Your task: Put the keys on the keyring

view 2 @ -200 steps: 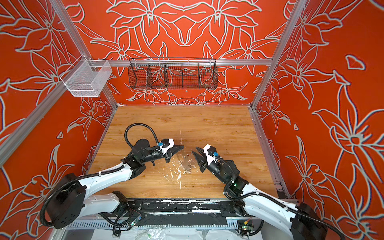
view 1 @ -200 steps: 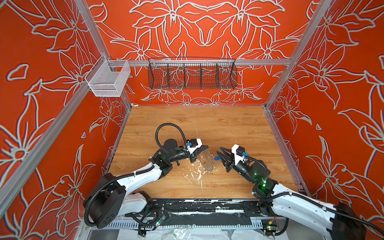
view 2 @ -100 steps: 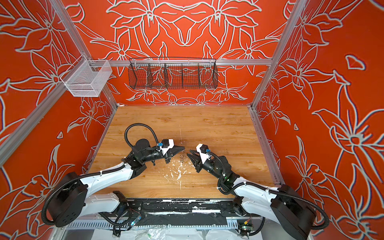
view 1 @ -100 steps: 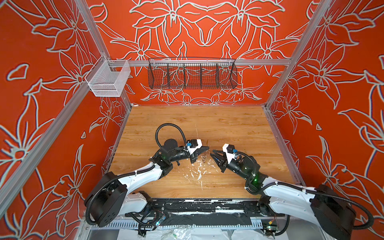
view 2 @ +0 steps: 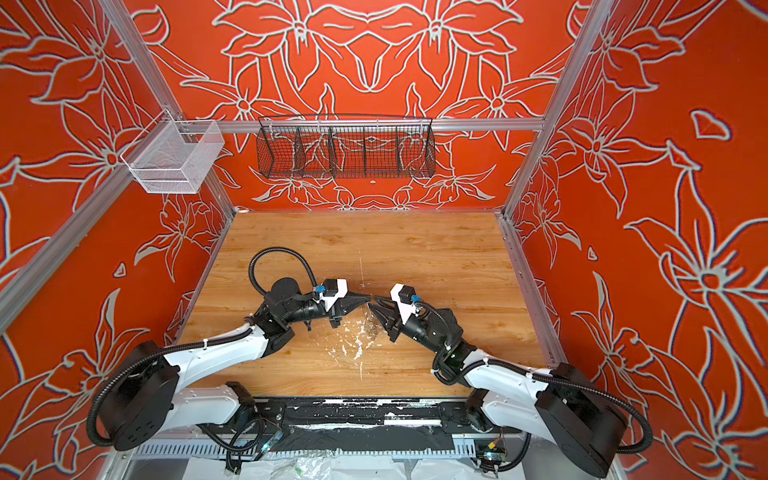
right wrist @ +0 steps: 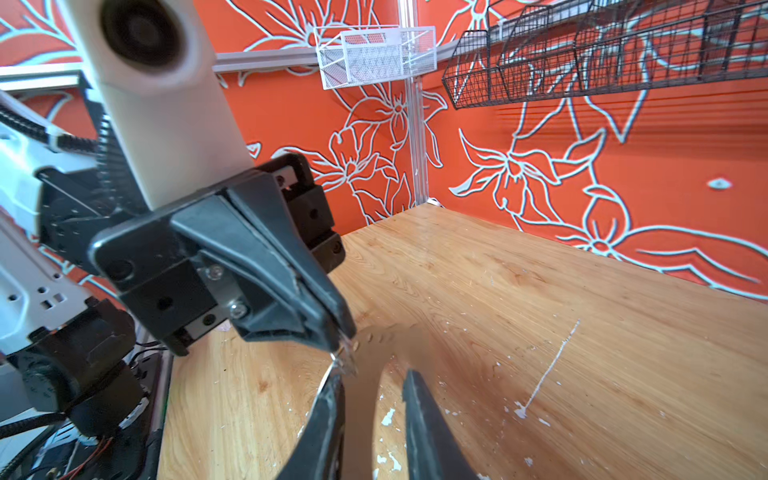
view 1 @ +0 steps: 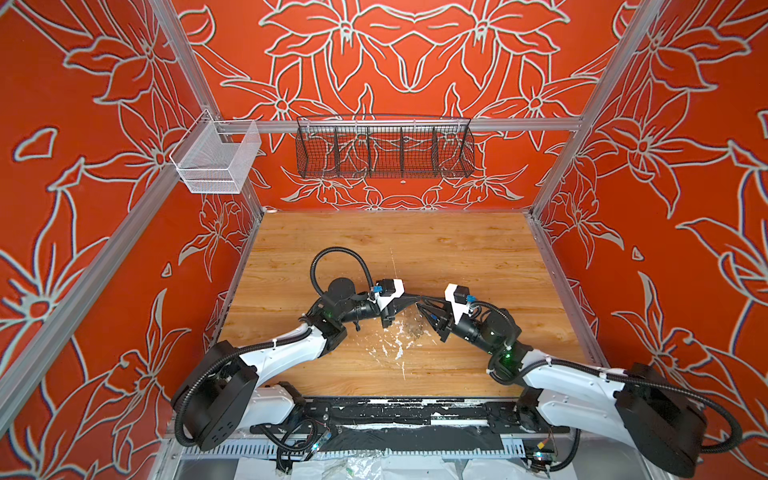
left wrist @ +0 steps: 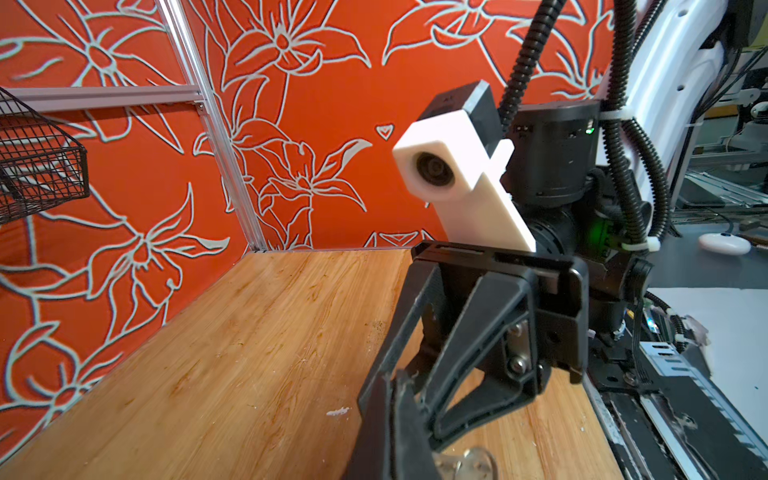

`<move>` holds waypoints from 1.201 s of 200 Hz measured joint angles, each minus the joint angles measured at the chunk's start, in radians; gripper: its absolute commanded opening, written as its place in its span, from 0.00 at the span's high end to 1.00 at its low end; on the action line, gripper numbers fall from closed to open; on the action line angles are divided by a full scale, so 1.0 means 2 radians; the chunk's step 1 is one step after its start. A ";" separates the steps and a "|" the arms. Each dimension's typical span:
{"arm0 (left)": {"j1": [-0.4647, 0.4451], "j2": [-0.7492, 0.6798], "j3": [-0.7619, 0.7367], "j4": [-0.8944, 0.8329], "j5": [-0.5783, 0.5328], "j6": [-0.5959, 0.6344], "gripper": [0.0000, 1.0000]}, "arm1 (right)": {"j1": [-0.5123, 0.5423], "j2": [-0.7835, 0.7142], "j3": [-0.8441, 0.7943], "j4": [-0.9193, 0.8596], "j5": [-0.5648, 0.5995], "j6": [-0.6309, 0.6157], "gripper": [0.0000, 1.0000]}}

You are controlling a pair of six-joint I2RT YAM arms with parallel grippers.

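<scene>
My left gripper [view 1: 415, 296] [view 2: 369, 297] is shut. In the right wrist view its tip [right wrist: 343, 332] pinches a small shiny metal piece [right wrist: 345, 353]; whether that is one of the keys or a split ring I cannot tell. My right gripper [view 1: 419, 302] [right wrist: 372, 376] meets it tip to tip, jaws a little apart with the keyring's blurred arc between them. The keyring shows as a greyish patch [view 1: 415, 329] [view 2: 372, 329] on the table under the tips and as a blurred brown arc [right wrist: 361, 415]. Metal loops [left wrist: 471, 461] lie below my left gripper's own fingers [left wrist: 395, 415].
White paint flecks [view 1: 397, 353] mark the wooden table [view 1: 457, 257] in front of the grippers. A black wire basket [view 1: 384, 147] hangs on the back wall and a white mesh basket [view 1: 216, 162] at the back left corner. Orange walls close three sides.
The right gripper has moved left and slightly toward the back until its tips meet the left gripper's tip. The left gripper has stayed almost still and shut.
</scene>
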 measured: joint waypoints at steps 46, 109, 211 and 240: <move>0.000 0.004 0.000 0.001 0.010 -0.002 1.00 | 0.000 0.010 0.007 0.005 -0.011 0.000 0.76; 0.003 0.006 0.005 0.001 0.029 -0.005 1.00 | 0.000 0.008 0.012 0.006 -0.024 -0.002 0.92; 0.004 0.003 0.042 -0.049 0.039 -0.016 0.65 | -0.002 -0.005 0.012 -0.019 -0.026 -0.006 1.00; 0.003 -0.018 0.043 -0.077 0.025 -0.010 0.61 | -0.002 -0.012 0.012 -0.051 -0.012 -0.019 1.00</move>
